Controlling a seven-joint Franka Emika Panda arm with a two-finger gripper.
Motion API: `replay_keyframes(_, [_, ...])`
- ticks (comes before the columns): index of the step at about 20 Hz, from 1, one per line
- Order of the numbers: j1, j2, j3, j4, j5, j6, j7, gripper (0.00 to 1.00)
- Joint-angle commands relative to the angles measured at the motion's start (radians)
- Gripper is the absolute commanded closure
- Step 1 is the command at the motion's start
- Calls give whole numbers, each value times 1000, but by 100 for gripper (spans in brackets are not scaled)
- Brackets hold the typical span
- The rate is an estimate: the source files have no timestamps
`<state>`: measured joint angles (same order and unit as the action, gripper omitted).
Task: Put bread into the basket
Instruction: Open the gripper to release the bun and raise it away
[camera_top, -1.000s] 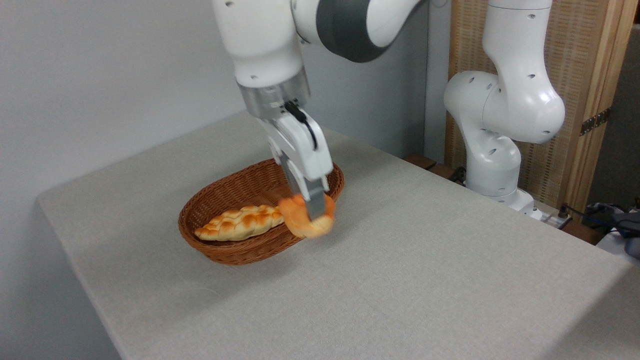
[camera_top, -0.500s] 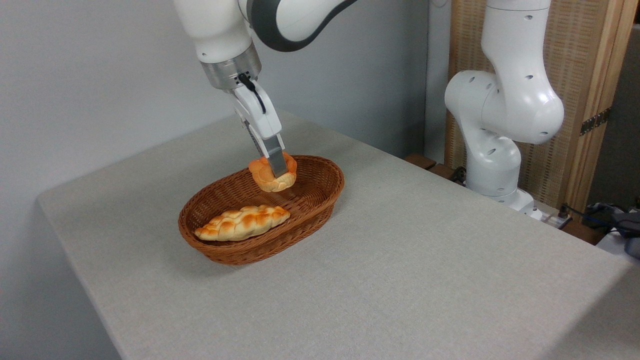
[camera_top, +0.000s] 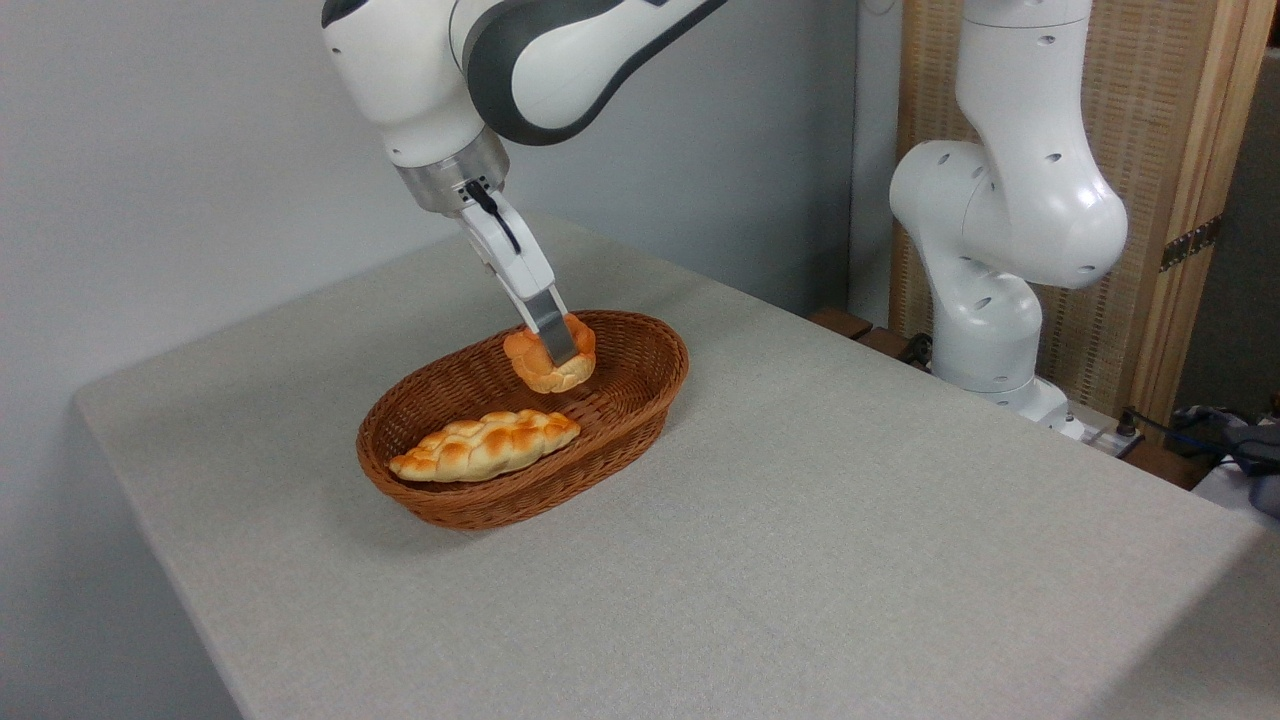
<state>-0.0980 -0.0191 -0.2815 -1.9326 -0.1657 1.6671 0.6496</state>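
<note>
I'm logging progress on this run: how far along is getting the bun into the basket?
Nearly done. The gripper is shut on the bun, holding it over the far end of the basket, behind the braided loaf already lying inside. Left: open the gripper and pull away. Whether the bun touches the basket floor is unclear.

Orange-golden knotted bun (camera_top: 550, 362) (paler underneath), brown woven wicker basket (camera_top: 640, 395), pale-golden braided loaf (camera_top: 485, 445), grey tablecloth (camera_top: 800, 520).
</note>
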Motion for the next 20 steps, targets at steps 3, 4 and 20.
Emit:
replay_keyframes(3, [-2,-2,16,12,31,-23,1,0])
replay_keyframes(4, [-2,-2,18,12,31,-23,1,0])
replay_keyframes(20, [-55,10,315,322,109,25,-25,0])
